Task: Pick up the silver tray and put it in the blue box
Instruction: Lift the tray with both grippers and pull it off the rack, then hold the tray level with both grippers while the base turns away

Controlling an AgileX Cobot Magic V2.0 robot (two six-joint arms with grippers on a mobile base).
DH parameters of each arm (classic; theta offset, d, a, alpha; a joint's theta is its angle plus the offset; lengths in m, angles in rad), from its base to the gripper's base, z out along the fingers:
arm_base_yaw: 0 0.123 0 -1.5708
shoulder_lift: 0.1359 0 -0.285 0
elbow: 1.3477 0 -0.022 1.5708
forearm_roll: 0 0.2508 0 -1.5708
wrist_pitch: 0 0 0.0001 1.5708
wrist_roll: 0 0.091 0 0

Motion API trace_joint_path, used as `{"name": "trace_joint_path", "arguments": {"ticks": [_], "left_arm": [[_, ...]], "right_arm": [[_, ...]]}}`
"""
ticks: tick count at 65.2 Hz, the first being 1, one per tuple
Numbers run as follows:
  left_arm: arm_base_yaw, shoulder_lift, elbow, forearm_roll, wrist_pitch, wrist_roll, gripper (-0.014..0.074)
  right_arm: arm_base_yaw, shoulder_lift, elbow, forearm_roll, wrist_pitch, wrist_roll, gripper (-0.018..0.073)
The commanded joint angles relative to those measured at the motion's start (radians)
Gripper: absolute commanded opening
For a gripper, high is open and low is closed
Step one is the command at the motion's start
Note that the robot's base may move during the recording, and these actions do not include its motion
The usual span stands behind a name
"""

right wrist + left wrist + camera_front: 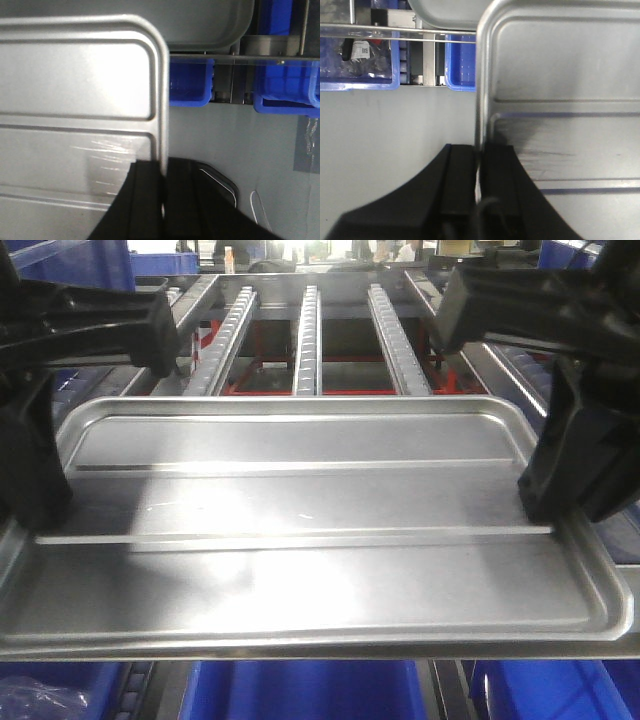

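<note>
Tray [300,500], up off any surface, level, floor facing up. Fills the front view; not yet set down in anything. Pinched at both short rims: left gripper [479,162] at 9 o'clock, right gripper [162,172] at 3 o'clock, each clamped on the flared rim, one finger inside it, one outside. Probably gripped at opposite ends because too wide and thin-edged for one arm to carry flat without tipping. Roller rails [308,340] beyond at 12 o'clock. Blue box [300,695] under the near edge at 6 o'clock, likely the target, though only a strip visible. Looks like mid-carry, with lowering yet to come.

From the front: levelness and both grips at once, but the fingers' bite lost behind black housings. From the wrists: that bite made plain, rim running straight between the fingers on either side. Also there, and absent from the front: grey surface [395,130] beneath, more blue bins [285,90], and a second tray [210,25] at 12 o'clock.
</note>
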Motion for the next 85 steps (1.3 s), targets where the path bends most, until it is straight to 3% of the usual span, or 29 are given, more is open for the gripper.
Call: {"name": "trace_joint_path", "arguments": {"ticks": [1,85], "left_arm": [[-0.006,-0.032,-0.024,0.022,-0.005,-0.008,-0.0014],[-0.006,-0.032,-0.024,0.021,-0.005,-0.008,-0.0014]], "right_arm": [[0.000,-0.027,-0.025,-0.025,-0.040,-0.003,0.0057],[0.000,-0.027,-0.025,-0.025,-0.040,-0.003,0.0057]]}}
